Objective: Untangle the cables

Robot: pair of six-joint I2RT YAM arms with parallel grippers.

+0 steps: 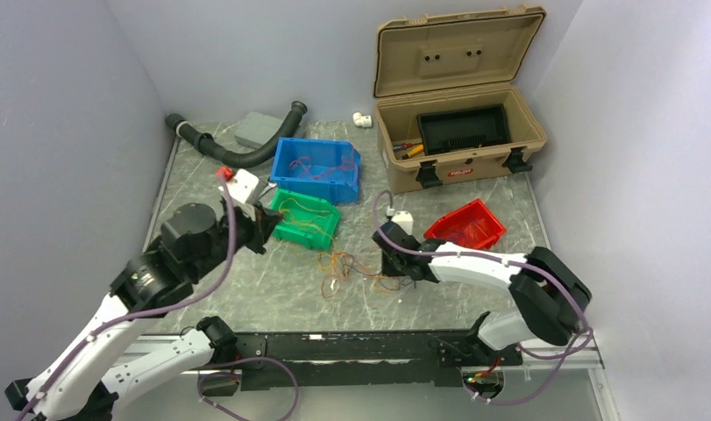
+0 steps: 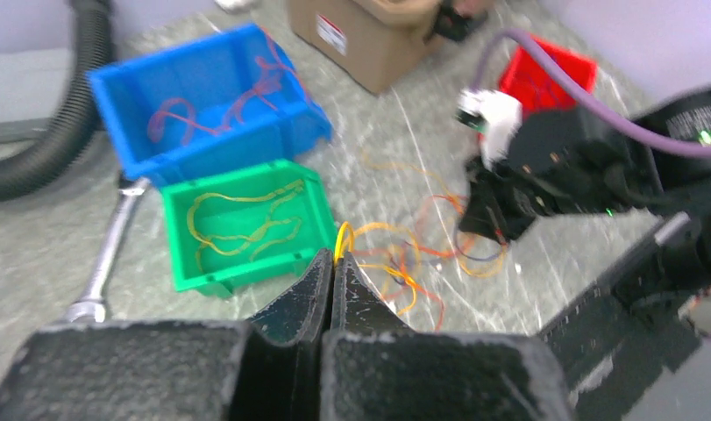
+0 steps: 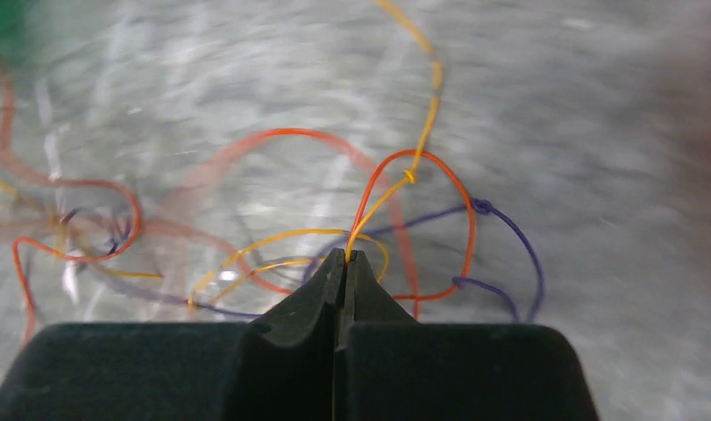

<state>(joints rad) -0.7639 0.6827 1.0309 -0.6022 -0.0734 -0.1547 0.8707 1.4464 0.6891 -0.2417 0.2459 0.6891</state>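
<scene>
The left hand (image 2: 334, 260), closed, pinches a yellow strand beside the green bin (image 2: 246, 267). The cables (image 1: 351, 266) lie tangled on the counter (image 1: 246, 294) between the arms. The right hand (image 3: 345, 257) is clamped on an orange-yellow strand. The label on the tan case (image 1: 487, 171) is illegible.

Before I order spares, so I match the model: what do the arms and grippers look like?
Left arm and right arm: white links, chunky black joint housings, a thick purple cable along each. Left gripper and right gripper: black, two wedge-shaped fingers tapering to narrow tips.
</scene>
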